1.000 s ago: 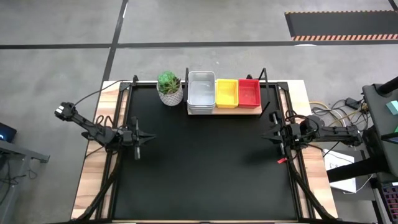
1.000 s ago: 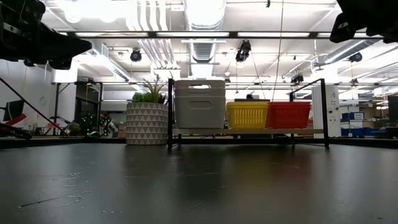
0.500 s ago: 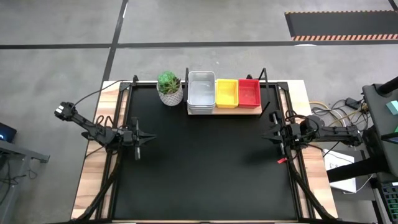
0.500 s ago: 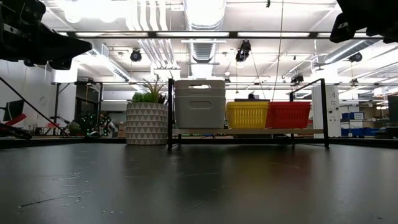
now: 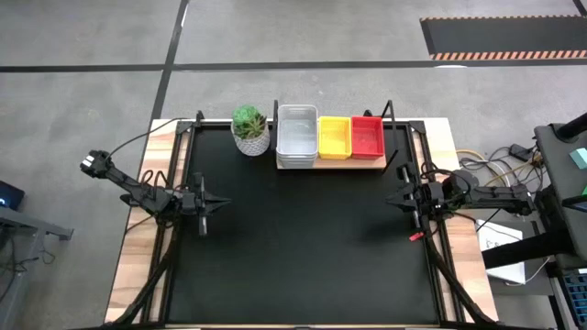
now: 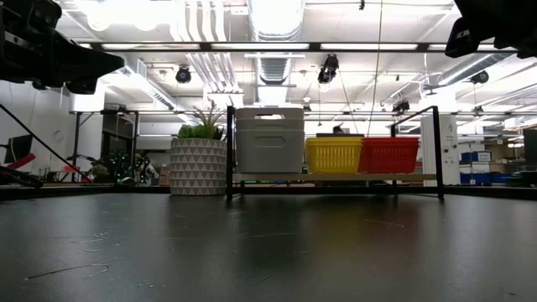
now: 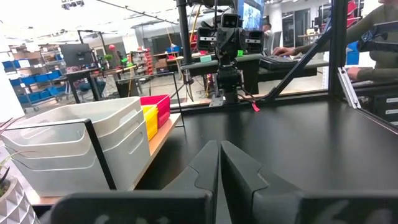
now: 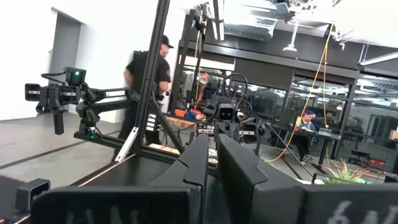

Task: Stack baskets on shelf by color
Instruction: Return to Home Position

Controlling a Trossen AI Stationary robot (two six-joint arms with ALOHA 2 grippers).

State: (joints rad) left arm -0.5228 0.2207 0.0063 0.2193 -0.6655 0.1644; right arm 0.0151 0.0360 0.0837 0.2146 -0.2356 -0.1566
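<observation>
My left gripper hangs clenched and empty at the desk's left edge, my right gripper likewise at the right edge. On the far shelf, left to right: white baskets, yellow baskets, red baskets.

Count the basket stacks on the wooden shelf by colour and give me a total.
White-grey plastic basket stack: 1
Yellow plastic mesh basket stack: 1
Red plastic mesh basket stack: 1
Total: 3 stacks on the light-brown wooden shelf
</observation>
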